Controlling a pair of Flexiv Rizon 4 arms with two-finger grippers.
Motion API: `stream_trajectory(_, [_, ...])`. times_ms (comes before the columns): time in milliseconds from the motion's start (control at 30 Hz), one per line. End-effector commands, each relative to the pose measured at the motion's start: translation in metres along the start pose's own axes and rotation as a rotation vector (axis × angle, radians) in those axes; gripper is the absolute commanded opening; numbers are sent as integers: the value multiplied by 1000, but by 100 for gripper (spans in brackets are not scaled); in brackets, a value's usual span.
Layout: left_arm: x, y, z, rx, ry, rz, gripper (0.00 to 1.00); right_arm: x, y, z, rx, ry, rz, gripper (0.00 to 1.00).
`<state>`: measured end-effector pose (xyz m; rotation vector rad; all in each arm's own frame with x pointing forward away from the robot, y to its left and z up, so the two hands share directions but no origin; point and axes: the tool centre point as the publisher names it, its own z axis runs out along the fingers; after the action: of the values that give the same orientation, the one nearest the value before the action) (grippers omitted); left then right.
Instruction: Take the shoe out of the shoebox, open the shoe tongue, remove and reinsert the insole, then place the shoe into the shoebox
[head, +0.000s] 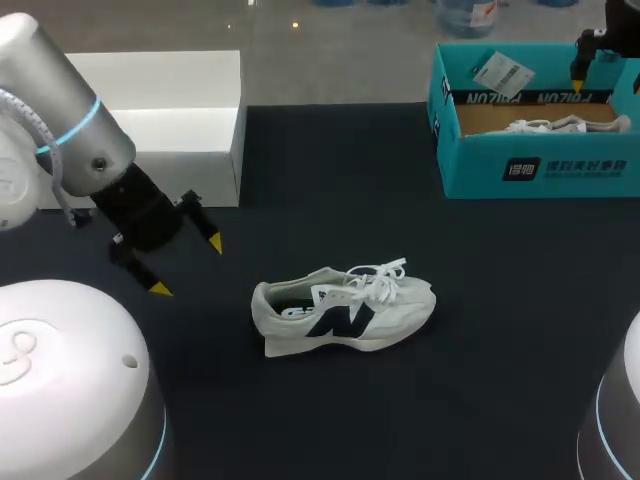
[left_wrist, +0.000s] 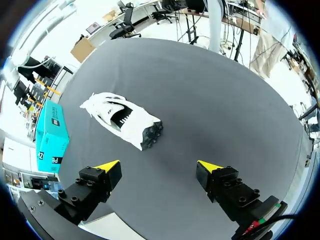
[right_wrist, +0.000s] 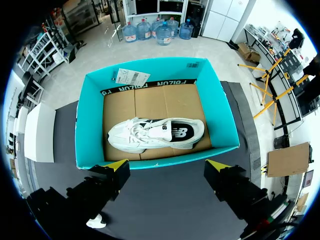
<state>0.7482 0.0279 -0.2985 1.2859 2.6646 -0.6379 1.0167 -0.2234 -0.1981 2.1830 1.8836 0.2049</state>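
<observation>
Two shoes are in play: one shoe (head: 345, 310) sits out on the table (head: 450, 380), clear of everything, presumably for the tongue and insole work. A second shoe (right_wrist: 156, 134) lies inside the shoebox (head: 540, 165). My left gripper (head: 188, 265) hovers near the first one's heel, fingers spread and empty. My right gripper (right_wrist: 167, 165) hangs above the shoebox, fingers also spread.
</observation>
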Motion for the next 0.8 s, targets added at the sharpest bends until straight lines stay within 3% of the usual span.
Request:
stream_trajectory(33, [12,9,-5,206,-100,-184,100,0,0,0,-1,0,0,100])
stream_trajectory(167, [19,13,-6,297,-109,-249,100,0,0,0,-1,0,0,100])
stream_trajectory(433, [27,19,-7,377,-105,-336,100,0,0,0,-1,0,0,100])
stream_trajectory(600, [28,20,-8,353,-92,-322,100,0,0,0,-1,0,0,100])
stream_trajectory(667, [27,17,-9,259,-65,-290,100,0,0,0,-1,0,0,100])
stream_trajectory(800, [27,17,-9,259,-65,-290,100,0,0,0,-1,0,0,100])
